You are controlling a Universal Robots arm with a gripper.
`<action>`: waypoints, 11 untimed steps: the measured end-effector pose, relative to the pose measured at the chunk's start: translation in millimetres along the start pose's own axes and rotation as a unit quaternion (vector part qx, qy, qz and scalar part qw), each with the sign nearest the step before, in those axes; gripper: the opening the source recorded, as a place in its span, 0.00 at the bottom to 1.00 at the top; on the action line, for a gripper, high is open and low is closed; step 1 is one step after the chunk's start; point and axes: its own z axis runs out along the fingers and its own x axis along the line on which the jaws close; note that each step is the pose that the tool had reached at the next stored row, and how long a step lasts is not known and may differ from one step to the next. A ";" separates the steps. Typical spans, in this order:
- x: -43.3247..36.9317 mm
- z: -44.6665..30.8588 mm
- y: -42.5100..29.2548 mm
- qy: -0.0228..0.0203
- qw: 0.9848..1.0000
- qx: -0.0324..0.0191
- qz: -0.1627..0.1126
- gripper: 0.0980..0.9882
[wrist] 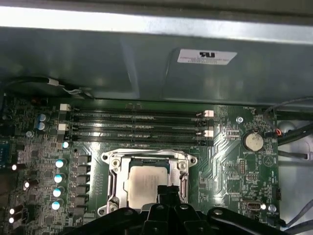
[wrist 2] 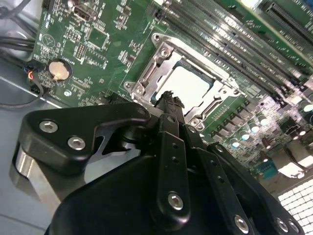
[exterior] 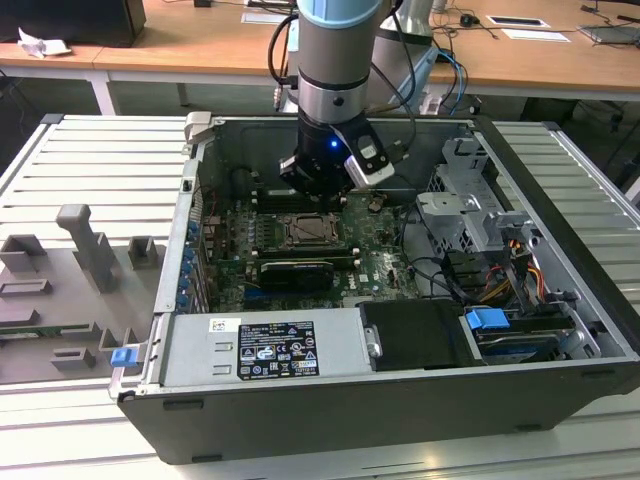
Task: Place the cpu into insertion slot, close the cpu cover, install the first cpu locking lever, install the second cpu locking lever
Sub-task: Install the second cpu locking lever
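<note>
The cpu (wrist: 146, 186) lies seated in the insertion slot (wrist: 115, 182) mid-motherboard (wrist: 230, 161), framed by the lowered cpu cover (wrist: 146, 157), while the gripper (wrist 2: 168, 98), jaws pressed together and empty, hovers at the socket's edge.

The cpu (wrist: 143, 185) has a smooth, matt silvery-tan metal top. The cpu cover (wrist: 113, 172) is bright bare metal with a dull sheen. The motherboard (wrist: 230, 156) is glossy green laminate. The gripper (wrist 2: 168, 100) is matt black, fastened with bright metal screws. The computer case (exterior: 330, 410) is matt dark grey painted metal. The desk (exterior: 520, 60) is smooth light wood.
</note>
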 end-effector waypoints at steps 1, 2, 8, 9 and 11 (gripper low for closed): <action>0.1 -0.1 -1.5 0.000 1.000 0.000 0.000 0.01; 0.1 -0.2 -3.6 0.000 1.000 0.000 0.000 0.01; 0.3 -1.4 -7.7 0.000 1.000 0.000 0.000 0.01; 0.3 -2.9 -7.8 0.000 1.000 0.000 0.000 0.01; 0.1 -6.1 -7.6 0.000 1.000 0.000 0.000 0.01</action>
